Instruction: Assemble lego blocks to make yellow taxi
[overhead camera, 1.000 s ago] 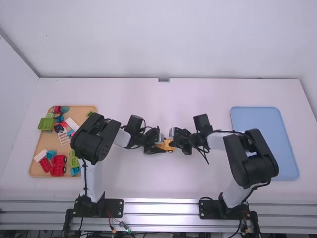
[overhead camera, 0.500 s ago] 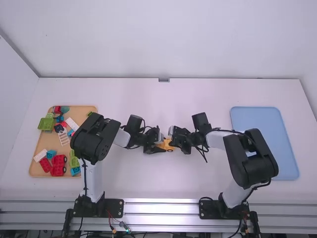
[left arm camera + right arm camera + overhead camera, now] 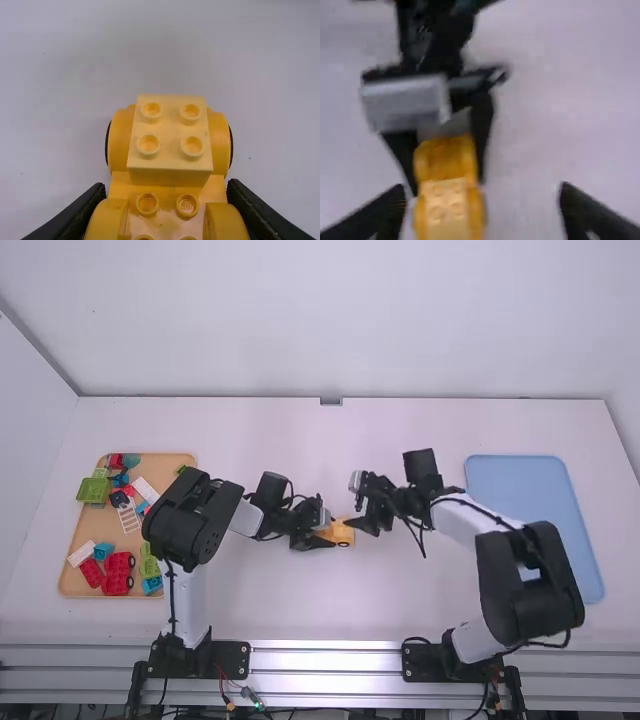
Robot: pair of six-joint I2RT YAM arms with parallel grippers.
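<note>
Found: loose bricks (image 3: pixel 118 573) on tan tray (image 3: pixel 165 464), presumably as stock. Yellow car base (image 3: pixel 167 222) clamped mid-table by left gripper (image 3: pixel 166 189), likely for bracing; pale yellow block (image 3: pixel 170 131) on top. Right gripper (image 3: pixel 482 192) spread nearby, empty.

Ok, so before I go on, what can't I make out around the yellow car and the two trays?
- Near end of the yellow car: left wrist view, cut off by the bottom edge.
- Car's underside: left wrist view, hidden by its own body.
- Part of the wooden tray: high view, behind the left arm.
- Part of the blue tray: high view, behind the right arm.
</note>
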